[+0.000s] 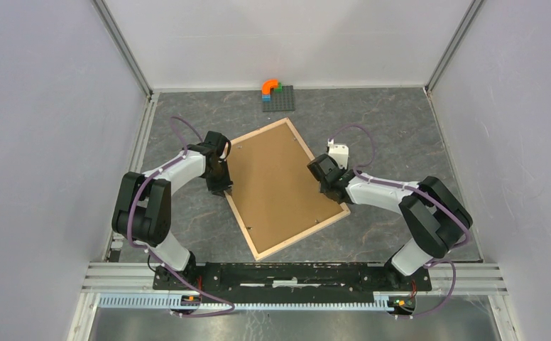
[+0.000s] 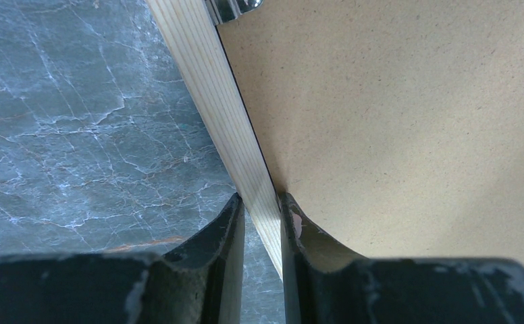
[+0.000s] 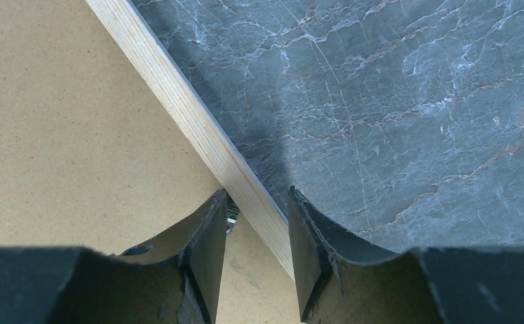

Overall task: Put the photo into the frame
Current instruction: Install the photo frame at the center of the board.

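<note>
We see the frame (image 1: 303,232) lying face down and skewed on the dark marbled table (image 1: 400,135), its pale wood rails surrounding the brown backing board (image 1: 283,181) seated inside it. The left gripper (image 1: 219,186) is down on the frame's left rail; its wrist camera shows the two black fingers (image 2: 225,236) pinched against either side of that striped wooden rail, one on the table side and one over the board. The right gripper (image 1: 327,186) straddles the opposite rail, but its jaws stand apart: we can make out a gap and a small metal clip (image 3: 232,216) between the board-side finger (image 3: 205,229) and the wood. A small stack of coloured toy bricks (image 1: 276,92) sits at the table's far edge, well apart from the frame.
</note>
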Robot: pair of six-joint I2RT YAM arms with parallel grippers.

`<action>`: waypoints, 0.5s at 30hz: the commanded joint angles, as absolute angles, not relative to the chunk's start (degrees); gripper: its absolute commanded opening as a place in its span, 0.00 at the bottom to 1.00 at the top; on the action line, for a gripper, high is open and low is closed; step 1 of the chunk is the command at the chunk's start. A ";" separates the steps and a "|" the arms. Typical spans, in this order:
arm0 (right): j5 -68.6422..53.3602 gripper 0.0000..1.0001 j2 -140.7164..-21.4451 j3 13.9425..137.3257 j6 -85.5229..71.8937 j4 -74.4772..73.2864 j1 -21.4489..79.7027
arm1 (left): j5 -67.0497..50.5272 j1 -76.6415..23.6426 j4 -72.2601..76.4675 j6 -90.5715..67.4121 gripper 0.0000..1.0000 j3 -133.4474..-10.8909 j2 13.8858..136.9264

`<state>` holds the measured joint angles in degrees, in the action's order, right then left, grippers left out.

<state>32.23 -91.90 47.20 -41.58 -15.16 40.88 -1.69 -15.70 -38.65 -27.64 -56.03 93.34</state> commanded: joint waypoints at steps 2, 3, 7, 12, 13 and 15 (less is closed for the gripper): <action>29.02 0.41 -91.21 43.24 -41.83 -19.01 41.56 | -5.10 -15.91 -37.78 -24.61 0.02 -56.58 91.84; 28.89 0.39 -90.82 42.87 -41.83 -18.84 41.55 | -4.94 -15.91 -37.80 -24.61 0.02 -56.51 91.67; 28.95 0.30 -89.61 42.47 -42.05 -18.99 41.56 | -4.23 -15.90 -37.83 -24.54 0.02 -56.73 91.51; 29.51 0.37 -90.47 43.21 -41.34 -18.76 41.50 | -4.33 -15.91 -37.86 -24.54 0.02 -56.77 91.68; 29.70 0.40 -90.61 43.40 -40.96 -18.56 41.53 | -4.22 -15.90 -37.86 -24.52 0.02 -56.78 91.71; 29.64 0.43 -90.57 43.68 -39.59 -17.59 41.47 | -4.02 -15.82 -37.95 -24.44 0.02 -56.86 91.69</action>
